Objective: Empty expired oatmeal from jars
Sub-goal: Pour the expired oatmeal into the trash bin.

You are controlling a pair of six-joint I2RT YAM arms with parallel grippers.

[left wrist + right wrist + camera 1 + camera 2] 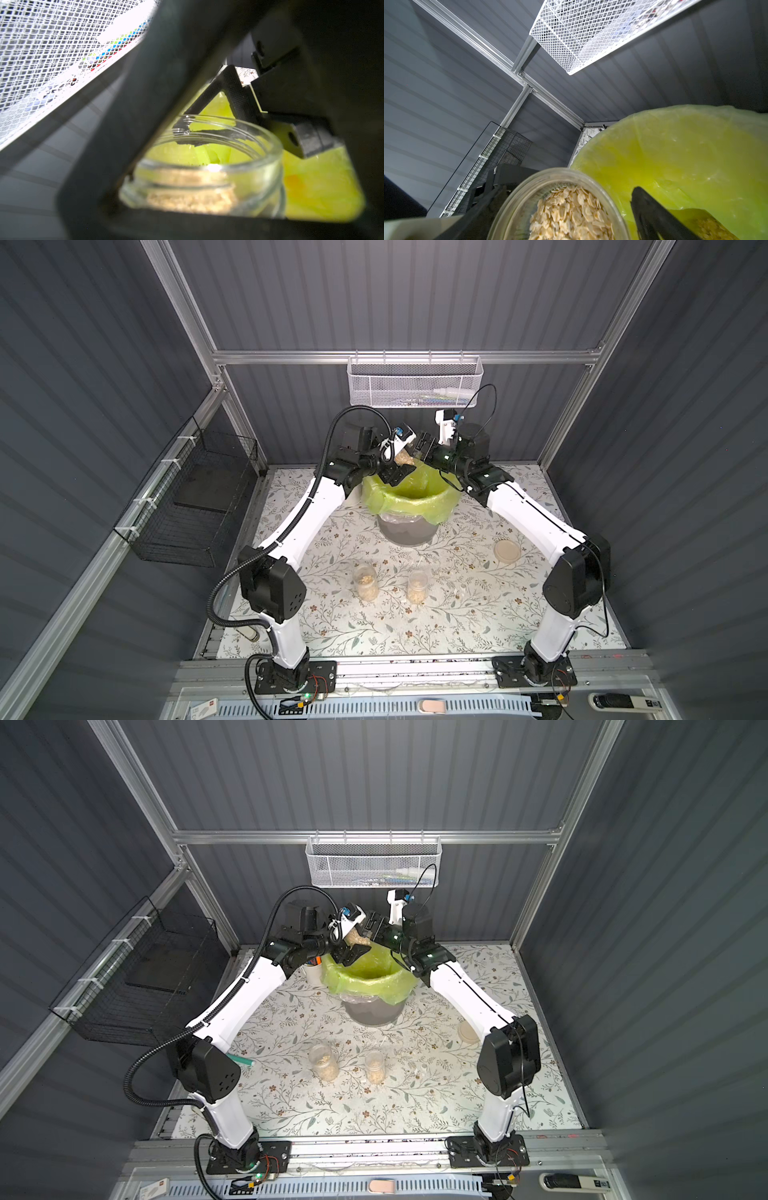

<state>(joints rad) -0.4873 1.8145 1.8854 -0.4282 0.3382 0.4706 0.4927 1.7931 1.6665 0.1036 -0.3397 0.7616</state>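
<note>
**Roll the mouth down inside the bag**

The left gripper [399, 466] is clamped on the squat jar [403, 456] and holds it over the far rim of the bin [415, 504]. The oatmeal [571, 212] is heaped inside the glass. The right gripper [424, 445] stands spread wide just beside the jar, holding nothing. A clean pour likely needs a slow wrist roll, with the mouth well within the green bag and the right gripper clear of the falling flakes. Two narrower jars [365, 580] stand on the counter [457, 614].
</note>
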